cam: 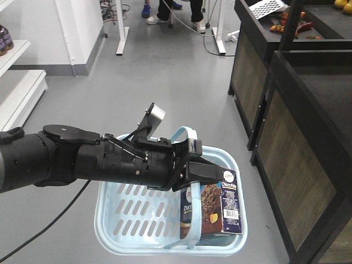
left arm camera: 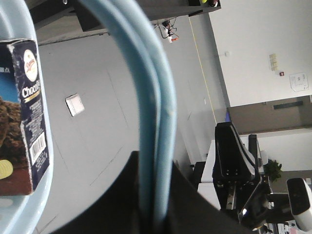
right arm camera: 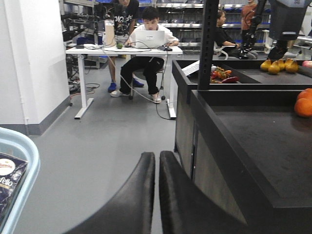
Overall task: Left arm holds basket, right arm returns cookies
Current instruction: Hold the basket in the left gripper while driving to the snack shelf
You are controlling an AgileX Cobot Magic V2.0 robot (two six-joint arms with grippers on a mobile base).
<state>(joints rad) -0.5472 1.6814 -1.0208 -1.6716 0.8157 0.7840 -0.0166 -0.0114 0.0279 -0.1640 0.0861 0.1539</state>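
Cookies [cam: 212,206] upright inside basket [cam: 104,220], at one end

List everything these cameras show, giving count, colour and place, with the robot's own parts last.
basket: one, light blue, hanging in front of the robot
cookies box: one, dark navy, standing inside the basket at its right end
display counters: at least two, black, along the right
oranges: a few, orange, right edge of the near counter
pears: several, yellow, on the far counter
desk: one, white, at the back
seated person: one, white shirt, at the desk
left gripper: one, black, shut on the basket's handles
right gripper: one, black, shut, empty, beside the counters
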